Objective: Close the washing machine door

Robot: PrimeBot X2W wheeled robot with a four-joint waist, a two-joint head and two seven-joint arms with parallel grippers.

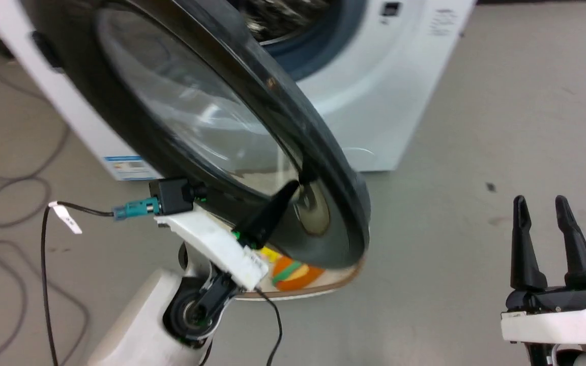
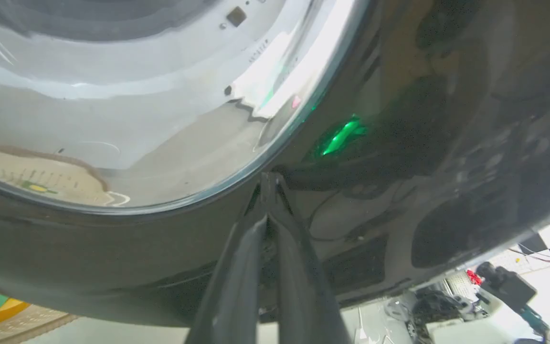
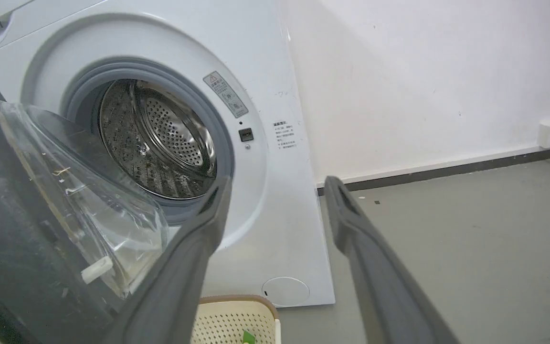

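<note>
- 1 washing machine door [image 1: 196, 117]: swung open off the washer [image 1: 374, 101], 10 o'clock in head view.
- Left gripper [image 1: 293, 187]: both fingers pinched together, holding nothing, tips touching the door's black ring at 4 o'clock of the glass.
- Right gripper [image 1: 545, 213]: 4 o'clock, 2 fingers apart, empty.
- 1 basket [image 1: 318, 291] under the door.

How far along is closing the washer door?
Done: the left hand, fingers together, rests on the black ring of the washing machine door. In hand: apparently the push. Left: the swing, since the door stands open, the drum exposed. The right hand is open, idle.
</note>
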